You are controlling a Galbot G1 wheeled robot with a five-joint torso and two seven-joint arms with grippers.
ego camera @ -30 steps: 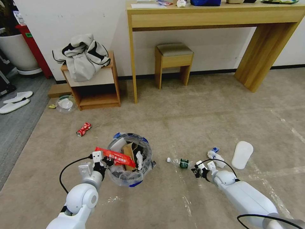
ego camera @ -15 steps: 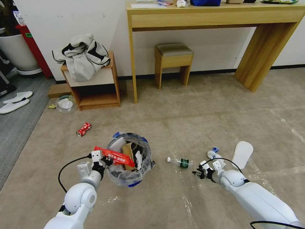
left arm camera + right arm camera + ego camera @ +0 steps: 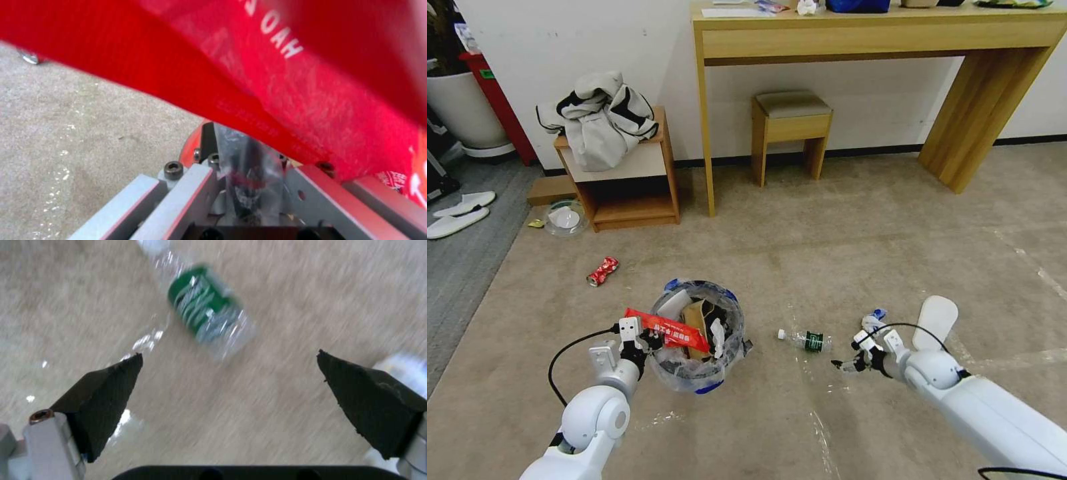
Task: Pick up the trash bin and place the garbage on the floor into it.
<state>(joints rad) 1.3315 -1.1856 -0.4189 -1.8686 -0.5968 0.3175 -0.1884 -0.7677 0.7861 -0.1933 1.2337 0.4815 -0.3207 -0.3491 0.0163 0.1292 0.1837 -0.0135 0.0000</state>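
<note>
Your trash bin (image 3: 698,337) sits on the beige carpet (image 3: 840,253) at about 7 o'clock in the head view, holding a red wrapper (image 3: 668,329), a brown carton and tissue. Your left gripper (image 3: 644,340) is clamped on the bin's rim at its 9 o'clock side. Your right gripper (image 3: 846,365) is at the bin's 3 o'clock with its jaws spread wide and nothing in them, just beside the green-label bottle (image 3: 804,341).

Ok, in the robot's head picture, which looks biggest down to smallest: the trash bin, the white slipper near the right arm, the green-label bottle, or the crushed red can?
1. trash bin
2. white slipper
3. green-label bottle
4. crushed red can

The bottle and can look close in size, and the can lies farther from the camera, so their order is unsure.
</note>
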